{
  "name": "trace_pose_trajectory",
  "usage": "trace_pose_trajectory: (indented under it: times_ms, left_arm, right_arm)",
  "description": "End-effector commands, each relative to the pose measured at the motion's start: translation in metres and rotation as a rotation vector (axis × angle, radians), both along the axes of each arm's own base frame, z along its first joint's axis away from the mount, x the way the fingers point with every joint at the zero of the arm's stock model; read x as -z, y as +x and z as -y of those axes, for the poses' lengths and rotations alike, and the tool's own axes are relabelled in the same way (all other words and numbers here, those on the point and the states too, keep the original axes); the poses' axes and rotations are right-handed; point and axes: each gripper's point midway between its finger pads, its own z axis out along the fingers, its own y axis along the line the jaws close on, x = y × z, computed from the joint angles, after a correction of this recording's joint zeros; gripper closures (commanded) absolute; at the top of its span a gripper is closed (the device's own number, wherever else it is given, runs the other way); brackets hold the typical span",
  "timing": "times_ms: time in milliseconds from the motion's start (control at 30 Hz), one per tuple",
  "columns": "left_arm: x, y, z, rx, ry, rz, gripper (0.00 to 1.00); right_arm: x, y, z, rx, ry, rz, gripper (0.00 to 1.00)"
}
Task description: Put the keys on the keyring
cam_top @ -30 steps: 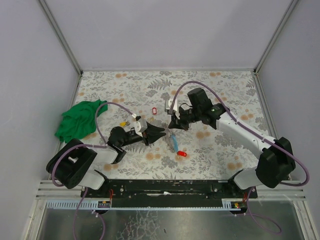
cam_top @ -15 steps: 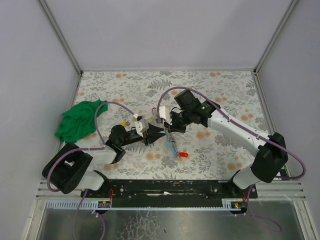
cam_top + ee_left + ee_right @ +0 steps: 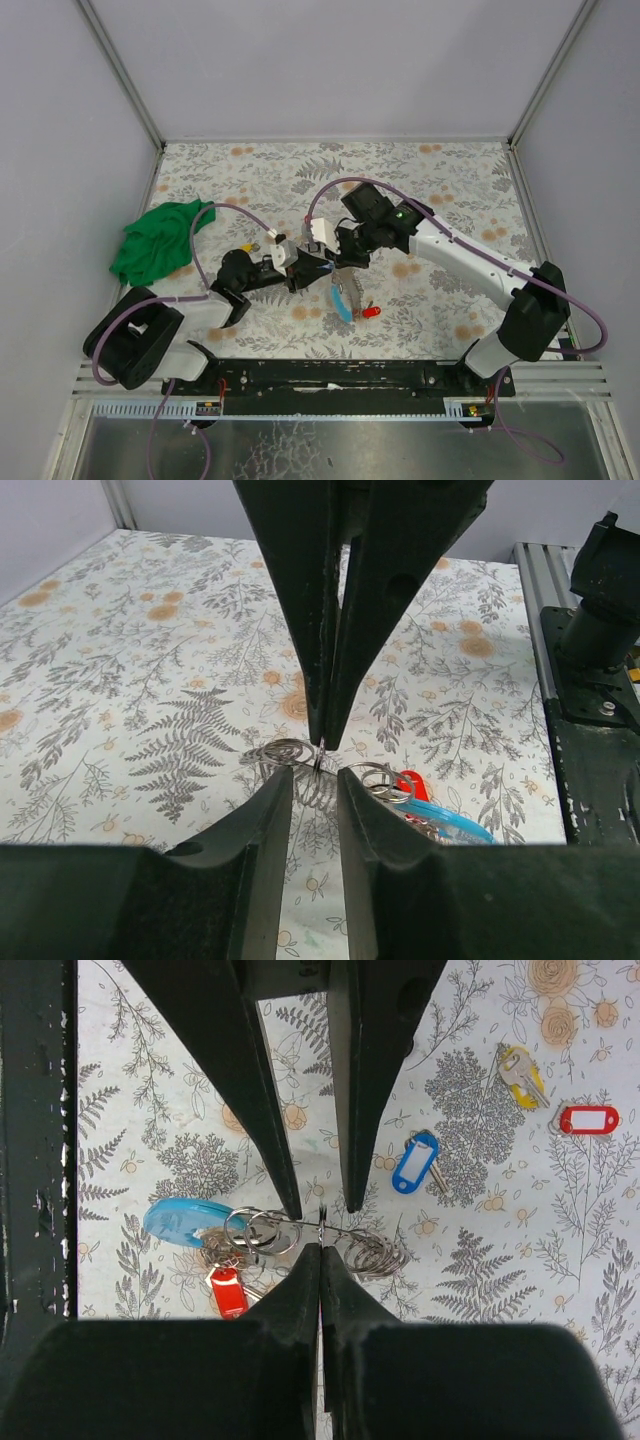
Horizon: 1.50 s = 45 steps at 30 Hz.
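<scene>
Currently both grippers meet mid-table over the floral tablecloth (image 3: 450, 180).

Right gripper (image 3: 320, 1250): fingers pressed together, nipping one thin wire of the keyring (image 3: 335, 1240).

Left gripper (image 3: 315, 776): fingers narrowly parted, ring coils filling the gap, not yet clamped on them.

The keyring is held by the right tool. A blue oval tag (image 3: 185, 1220) and a red tag (image 3: 228, 1290) are bunched on it.

Right wrist view only: three loose items lie on the cloth, well apart from the ring. They are a blue-tagged key (image 3: 415, 1165), a yellow-headed key (image 3: 520, 1072) and a loose red tag (image 3: 590, 1118).

Left wrist view: the right gripper's fingertips come down onto the wire just beyond the left's own tips.

Top view only: a green cloth (image 3: 155, 240) lies at the table's left edge.

Versus one second ago: the right gripper stood up and to the right of the left's tips, already holding the ring. It has since turned a little, still holding the ring. The loose red tag, then visible from above, is now covered by the right arm. The bunch sits slightly nearer the bases.
</scene>
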Motion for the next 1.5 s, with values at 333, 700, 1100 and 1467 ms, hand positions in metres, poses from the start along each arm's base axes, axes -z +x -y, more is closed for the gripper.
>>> trace_pose_trajectory:
  times_ms: [333,700,1100,1467]
  left_arm:
    - [-0.011,0.002,0.007,0.049,-0.012,0.044,0.91]
    - [-0.001,0.01,-0.007,-0.06,0.055,0.024,1.0]
    - [-0.009,-0.001,-0.033,-0.19,-0.067,0.023,1.0]
    - [-0.002,-0.016,-0.048,-0.23,-0.126,-0.062,1.0]
  right_arm:
    - [-0.013,0.0,-0.013,-0.048,0.013,0.03,1.0]
    - [-0.038,0.003,-0.011,0.035,0.13,0.122,0.76]
    - [-0.073,0.035,-0.013,0.353,0.482,0.291,0.48]
    - [-0.041,0.088,-0.004,0.774,0.567,0.235,0.27]
